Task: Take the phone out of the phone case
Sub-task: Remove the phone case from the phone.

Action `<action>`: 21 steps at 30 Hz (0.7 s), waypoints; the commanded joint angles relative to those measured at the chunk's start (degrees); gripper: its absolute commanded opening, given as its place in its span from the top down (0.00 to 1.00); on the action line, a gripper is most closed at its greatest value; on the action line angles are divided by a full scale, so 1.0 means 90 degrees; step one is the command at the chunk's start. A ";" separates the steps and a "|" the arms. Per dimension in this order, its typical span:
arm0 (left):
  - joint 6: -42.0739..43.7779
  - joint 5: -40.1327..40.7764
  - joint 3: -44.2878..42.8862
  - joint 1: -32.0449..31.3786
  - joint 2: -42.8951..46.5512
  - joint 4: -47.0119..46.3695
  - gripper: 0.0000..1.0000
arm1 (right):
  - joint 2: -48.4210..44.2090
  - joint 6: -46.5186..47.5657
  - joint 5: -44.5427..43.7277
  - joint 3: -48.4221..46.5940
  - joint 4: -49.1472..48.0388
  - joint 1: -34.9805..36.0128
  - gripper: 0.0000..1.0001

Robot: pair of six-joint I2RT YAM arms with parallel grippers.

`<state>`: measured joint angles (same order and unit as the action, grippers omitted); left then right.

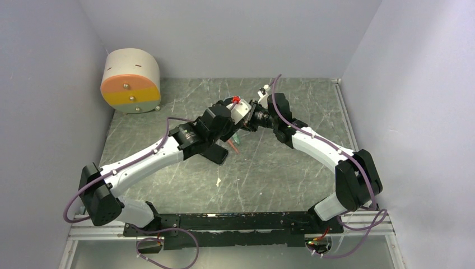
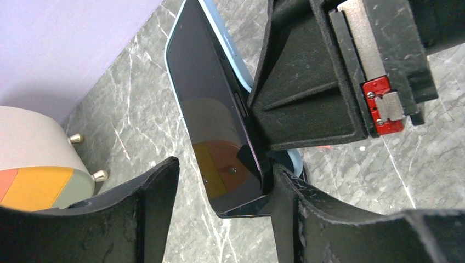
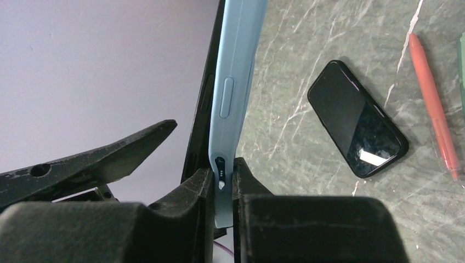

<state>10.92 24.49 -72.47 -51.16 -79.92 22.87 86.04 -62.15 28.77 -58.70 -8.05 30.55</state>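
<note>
At the far left of the grey marbled table [image 1: 280, 174] a small rounded chest of drawers with an orange and yellow face stands upright against the wall. The left gripper [image 2: 224, 175] stands wide, straddling the lower end of the phone [image 2: 211, 109]: its right finger touches the phone's edge, its left finger is clear of the dark screen. The phone is held up off the table on edge, between the two arms, sitting in the light blue phone case [image 3: 233, 82]. The right gripper [image 3: 222, 172] is clamped narrowly on the case's rim. Nearer the robot, a second phone [image 3: 356, 126] lies flat on the table, screen up, with a red pen [image 3: 433, 104] near it.
</note>
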 commanded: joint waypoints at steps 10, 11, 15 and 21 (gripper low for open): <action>0.0152 0.0372 -0.0121 -0.0021 -0.0240 -0.0016 0.75 | -0.0406 -0.0321 -0.0253 -0.0142 -0.0680 0.0066 1.00; 0.0116 0.0338 -0.0133 -0.0032 -0.0196 -0.0005 0.83 | -0.0409 -0.0326 -0.0349 -0.0096 -0.0630 0.0065 1.00; -0.0092 0.0092 -0.0095 -0.0036 0.0013 0.0030 0.97 | -0.0348 -0.0464 -0.0732 0.0107 -0.0480 0.0064 1.00; -0.0296 -0.0092 -0.0082 -0.0047 0.0276 0.0203 0.97 | -0.0340 -0.0595 -0.1498 0.0440 -0.0058 0.0059 1.00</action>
<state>10.81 25.50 -72.44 -51.35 -82.00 24.27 85.60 -66.15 22.44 -56.07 -6.90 31.73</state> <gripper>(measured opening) 0.075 0.142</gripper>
